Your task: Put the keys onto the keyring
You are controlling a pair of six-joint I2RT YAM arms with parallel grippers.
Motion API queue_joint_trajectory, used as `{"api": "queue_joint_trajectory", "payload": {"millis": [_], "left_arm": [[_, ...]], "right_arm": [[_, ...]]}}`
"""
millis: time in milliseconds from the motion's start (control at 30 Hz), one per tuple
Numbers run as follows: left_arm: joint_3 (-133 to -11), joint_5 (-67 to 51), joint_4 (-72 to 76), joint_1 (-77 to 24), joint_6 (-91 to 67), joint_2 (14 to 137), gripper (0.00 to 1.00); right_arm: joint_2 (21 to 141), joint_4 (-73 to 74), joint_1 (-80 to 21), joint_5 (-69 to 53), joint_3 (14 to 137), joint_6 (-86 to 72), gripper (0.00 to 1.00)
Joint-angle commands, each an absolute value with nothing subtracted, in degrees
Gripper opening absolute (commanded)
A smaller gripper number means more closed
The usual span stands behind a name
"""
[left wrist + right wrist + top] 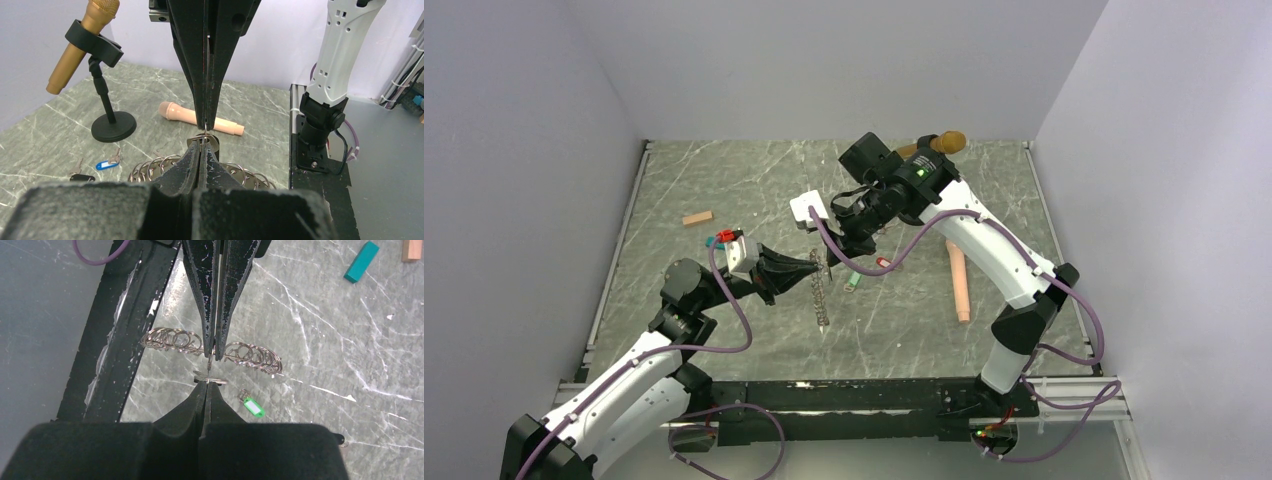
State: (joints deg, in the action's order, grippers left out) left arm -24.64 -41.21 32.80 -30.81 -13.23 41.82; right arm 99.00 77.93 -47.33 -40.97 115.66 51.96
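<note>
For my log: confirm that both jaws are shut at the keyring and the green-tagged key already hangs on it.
Not quite. The green-tagged key is not on the keyring; it lies on the table apart from it, as the right wrist view shows. Both jaws are shut at the keyring.

Table (724,330): grey-green marble pattern with white veins. Keyring (247,354) is silvery-grey; green key tag (253,407), blue key tag (103,164), black key tag (82,177). Gold microphone (80,47) on black stand (113,126); peach microphone (200,117); teal block (361,262).
</note>
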Motion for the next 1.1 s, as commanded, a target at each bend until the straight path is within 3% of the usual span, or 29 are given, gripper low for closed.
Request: {"api": "queue_joint_trajectory", "payload": {"millis": [0, 1067], "left_arm": [[-25.8, -42.0, 37.1, -30.5, -14.2, 41.2, 0.00], [-24.5, -40.2, 39.9, -30.4, -16.9, 41.4, 0.00]], "right_arm": [[98.5, 76.1, -47.2, -42.7, 117.1, 51.1, 0.00], [98.1, 72.4, -46.7, -45.4, 117.5, 48.0, 0.00]]}}
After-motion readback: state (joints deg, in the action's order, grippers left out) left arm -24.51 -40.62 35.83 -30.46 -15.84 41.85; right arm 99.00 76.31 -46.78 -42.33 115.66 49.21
